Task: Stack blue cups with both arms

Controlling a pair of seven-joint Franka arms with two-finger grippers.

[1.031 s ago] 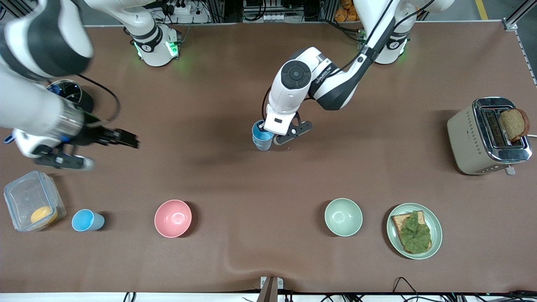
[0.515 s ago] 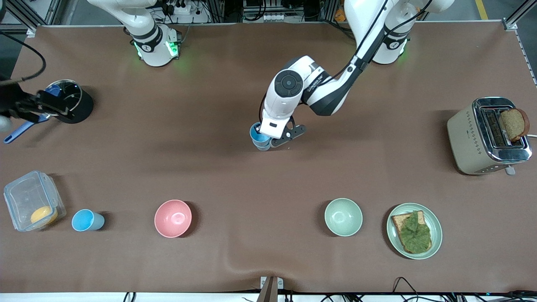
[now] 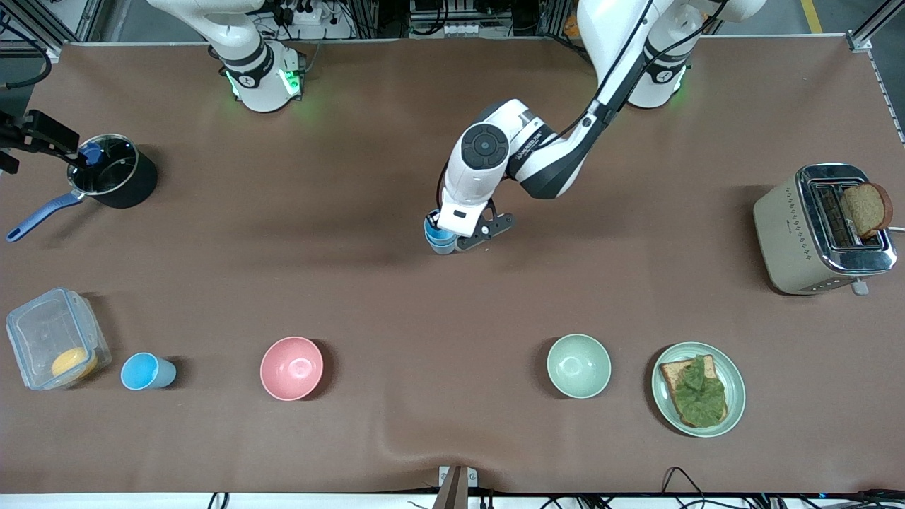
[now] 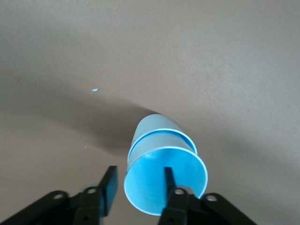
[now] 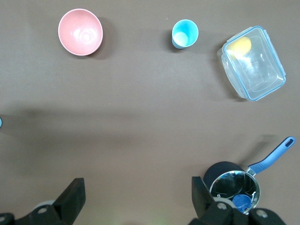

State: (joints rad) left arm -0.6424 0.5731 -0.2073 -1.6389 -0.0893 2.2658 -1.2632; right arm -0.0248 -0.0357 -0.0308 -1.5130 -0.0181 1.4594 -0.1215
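Two blue cups (image 3: 440, 239) stand nested at the table's middle. In the left wrist view the brighter cup (image 4: 164, 180) sits inside the paler one (image 4: 152, 125). My left gripper (image 3: 456, 237) is over them. It also shows in the left wrist view (image 4: 138, 180), open, with one finger inside the top cup's rim and one outside, a gap at the wall. Another blue cup (image 3: 145, 371) stands beside the clear box. It shows in the right wrist view (image 5: 184, 33) with a whitish inside. My right gripper (image 3: 39, 134) is open (image 5: 136, 201) and empty over the table edge by the saucepan.
A black saucepan (image 3: 117, 177) with a blue handle stands at the right arm's end. A clear box (image 3: 56, 338) with a yellow item, a pink bowl (image 3: 291, 367), a pale green bowl (image 3: 578, 365), a plate (image 3: 735, 389) of toast and a toaster (image 3: 824, 226) stand around.
My right arm has moved further out to the table edge by the saucepan. My left gripper has lowered the bright cup deeper into the paler one.
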